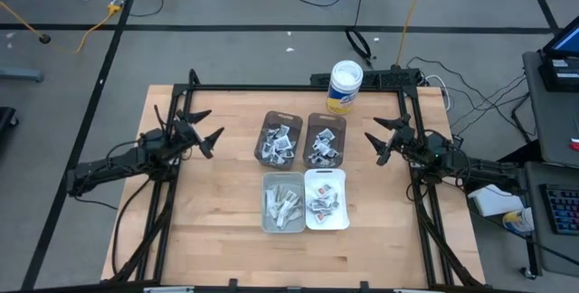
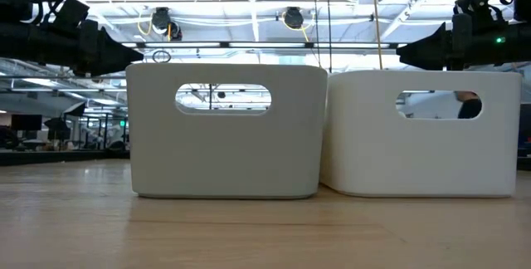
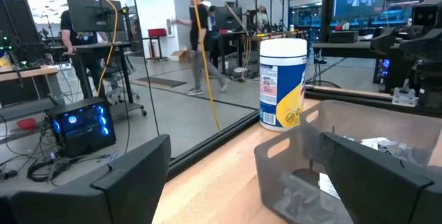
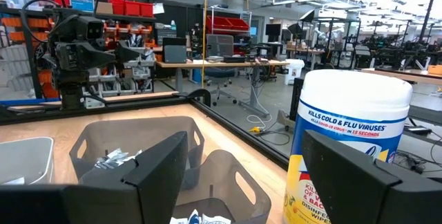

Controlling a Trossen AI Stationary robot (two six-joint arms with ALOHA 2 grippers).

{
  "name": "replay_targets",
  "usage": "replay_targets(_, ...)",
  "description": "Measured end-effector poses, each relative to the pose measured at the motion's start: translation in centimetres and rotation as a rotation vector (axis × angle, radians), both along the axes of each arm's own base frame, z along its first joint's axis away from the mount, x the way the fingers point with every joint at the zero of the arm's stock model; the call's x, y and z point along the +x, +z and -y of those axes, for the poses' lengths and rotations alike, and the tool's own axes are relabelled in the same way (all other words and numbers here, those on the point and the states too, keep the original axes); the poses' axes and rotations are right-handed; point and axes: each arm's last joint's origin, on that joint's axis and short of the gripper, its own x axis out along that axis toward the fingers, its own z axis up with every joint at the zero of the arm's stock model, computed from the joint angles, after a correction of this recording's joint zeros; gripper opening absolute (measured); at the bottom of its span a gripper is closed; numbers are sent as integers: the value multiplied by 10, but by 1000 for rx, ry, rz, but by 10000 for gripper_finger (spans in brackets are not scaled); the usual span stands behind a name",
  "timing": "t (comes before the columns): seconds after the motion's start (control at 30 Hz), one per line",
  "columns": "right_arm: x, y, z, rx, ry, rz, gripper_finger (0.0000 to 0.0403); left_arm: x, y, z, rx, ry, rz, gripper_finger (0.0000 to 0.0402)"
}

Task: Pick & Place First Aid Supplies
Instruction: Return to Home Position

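The first aid supplies are small silver-white packets lying in four bins at the table's middle: two dark see-through bins (image 1: 279,137) (image 1: 326,139) at the far side, a grey bin (image 1: 283,203) and a white bin (image 1: 327,199) at the near side. Pale strips (image 1: 285,204) lie in the grey bin. My left gripper (image 1: 213,126) hovers open and level to the left of the bins, with nothing between its fingers (image 3: 138,175). My right gripper (image 1: 373,144) hovers open to the right of them, also with nothing between its fingers (image 4: 155,169).
A white round tub with a yellow label (image 1: 345,87) stands at the table's far edge, behind the right dark bin. A black frame (image 1: 298,88) runs along the far edge and both sides. Bare wood lies left, right and in front of the bins. People move in the room beyond.
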Motion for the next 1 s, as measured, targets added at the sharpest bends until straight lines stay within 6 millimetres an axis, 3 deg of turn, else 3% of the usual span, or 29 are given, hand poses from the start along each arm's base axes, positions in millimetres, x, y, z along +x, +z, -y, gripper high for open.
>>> replay_targets(1.0,0,0,0,0,0,0,279,0,0,0,0,0,0,371)
